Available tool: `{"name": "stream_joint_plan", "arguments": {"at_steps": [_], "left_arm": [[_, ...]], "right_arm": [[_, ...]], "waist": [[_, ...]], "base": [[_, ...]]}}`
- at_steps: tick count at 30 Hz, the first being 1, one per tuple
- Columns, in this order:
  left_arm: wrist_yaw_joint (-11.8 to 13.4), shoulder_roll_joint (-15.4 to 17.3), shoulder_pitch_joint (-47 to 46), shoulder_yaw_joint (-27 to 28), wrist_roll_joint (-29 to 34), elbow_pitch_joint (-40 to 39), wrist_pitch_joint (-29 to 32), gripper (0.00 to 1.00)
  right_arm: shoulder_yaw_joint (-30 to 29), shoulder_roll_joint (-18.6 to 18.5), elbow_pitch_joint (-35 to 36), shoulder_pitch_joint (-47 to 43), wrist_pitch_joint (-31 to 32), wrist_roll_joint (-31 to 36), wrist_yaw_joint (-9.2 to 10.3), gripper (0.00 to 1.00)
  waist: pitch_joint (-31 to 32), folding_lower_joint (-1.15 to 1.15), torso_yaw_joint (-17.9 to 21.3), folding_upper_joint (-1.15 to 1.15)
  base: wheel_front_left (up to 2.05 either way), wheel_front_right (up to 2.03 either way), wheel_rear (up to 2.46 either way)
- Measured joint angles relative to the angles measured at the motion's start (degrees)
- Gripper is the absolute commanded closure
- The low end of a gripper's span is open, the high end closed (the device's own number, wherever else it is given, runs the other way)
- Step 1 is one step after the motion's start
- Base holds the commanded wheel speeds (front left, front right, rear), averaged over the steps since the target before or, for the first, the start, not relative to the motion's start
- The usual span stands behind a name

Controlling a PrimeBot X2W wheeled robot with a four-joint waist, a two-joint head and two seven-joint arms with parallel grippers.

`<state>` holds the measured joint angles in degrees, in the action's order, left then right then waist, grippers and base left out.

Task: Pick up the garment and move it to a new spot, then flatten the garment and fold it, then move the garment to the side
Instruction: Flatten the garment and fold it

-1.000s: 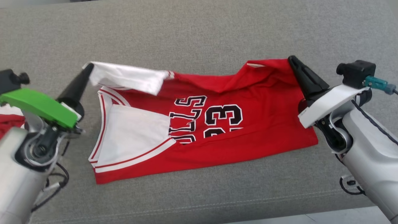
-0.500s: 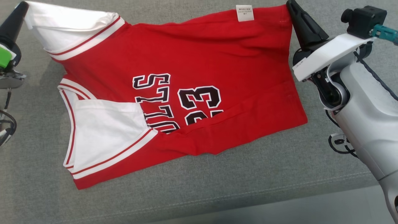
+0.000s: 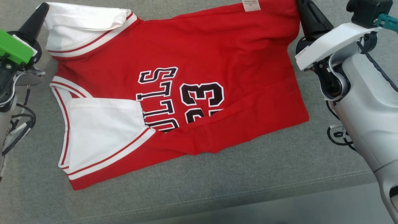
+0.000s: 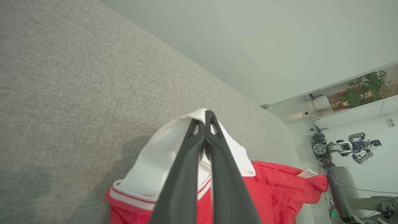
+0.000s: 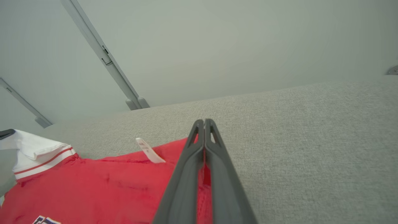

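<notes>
1. Since both far corners are pinched, the red fabric basketball jersey [image 3: 217,56] w/ short white sleeves, white trim & black-white lettering is stretched along its far edge. Its near half lies on the grey woven-fabric couch seat [image 3: 217,186]. Prob. the flatten step, my read.
2. Left claw [image 4: 205,117]: clamped tight on the white sleeve at the jersey's left end, fingers meeting w/ cloth between. That sleeve looks lifted, w/ a shadow under it. Likely pulling the edge straight.
3. Mid: the other white sleeve [image 3: 102,130] w/ red stripe is doubled over the lower left, and a diagonal crease crosses the numerals, so not flat yet.
4. Right claw [image 5: 204,122]: closed on the red corner just right of the small white sewn-in tag [image 3: 250,5]. Its opposing pull is what keeps the far edge taut.
5. Hidden, left: how much cloth sits inside the left claw can't be told, since its own fingers block it in the left wrist view.
6. Hidden, mid: the start of the team word & the lower part of "23" are under folds. The tag print is too small to read.
7. Hidden, right: the right claw's tips & the jersey's far-right corner are cut off by the head view's top edge. Whether that end clears the couch, can't tell.
</notes>
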<state>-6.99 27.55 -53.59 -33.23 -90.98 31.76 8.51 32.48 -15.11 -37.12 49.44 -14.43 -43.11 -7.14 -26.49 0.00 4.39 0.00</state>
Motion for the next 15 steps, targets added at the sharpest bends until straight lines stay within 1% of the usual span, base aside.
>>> {"name": "stream_joint_plan", "arguments": {"at_steps": [2,3,7,15], "left_arm": [[-0.1,-0.5,-0.2,0.1,0.1,0.4,-0.9,1.00],[-0.1,-1.5,-0.2,0.2,0.1,-0.5,-1.5,1.00],[-0.1,-1.6,0.6,-0.1,0.1,-3.5,-1.6,1.00],[-0.1,-1.4,9.0,-0.5,-0.7,-8.3,-2.0,1.00]], "right_arm": [[0.4,0.3,-0.4,0.0,0.0,0.5,0.01,1.00],[1.3,0.3,-0.6,-0.2,0.0,1.0,0.01,1.00],[1.8,-0.1,-0.4,-1.9,0.0,1.4,0.01,1.00],[2.4,-1.6,-0.3,-8.4,0.0,1.1,0.01,1.00]], "waist": [[0.7,0.00,-0.4,0.00],[1.9,0.00,-0.8,0.00],[3.5,0.00,-1.3,0.00],[7.0,0.00,-2.3,0.00]], "base": [[0.00,0.00,0.00],[0.00,0.00,0.00],[0.00,0.00,0.00],[0.00,0.00,0.00]]}}
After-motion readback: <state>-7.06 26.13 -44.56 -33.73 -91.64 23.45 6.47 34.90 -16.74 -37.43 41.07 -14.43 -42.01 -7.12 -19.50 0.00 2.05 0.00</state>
